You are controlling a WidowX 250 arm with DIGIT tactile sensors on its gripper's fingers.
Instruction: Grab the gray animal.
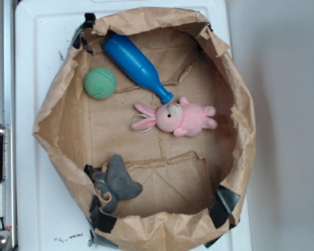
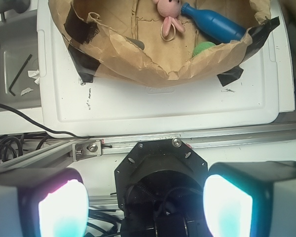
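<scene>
Your gripper (image 2: pixel 144 202) spread wide and holding nothing, well short of the paper tray (image 2: pixel 138 59), gray animal (image 1: pixel 116 183) untouched inside it

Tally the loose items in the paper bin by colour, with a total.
Pink: 1, the plush bunny
Gray: 1, the gray animal
Blue: 1, the bottle
Green: 1, the ball
Total: 4, all inside the paper bin. The end effector is outside it, holding nothing.
</scene>
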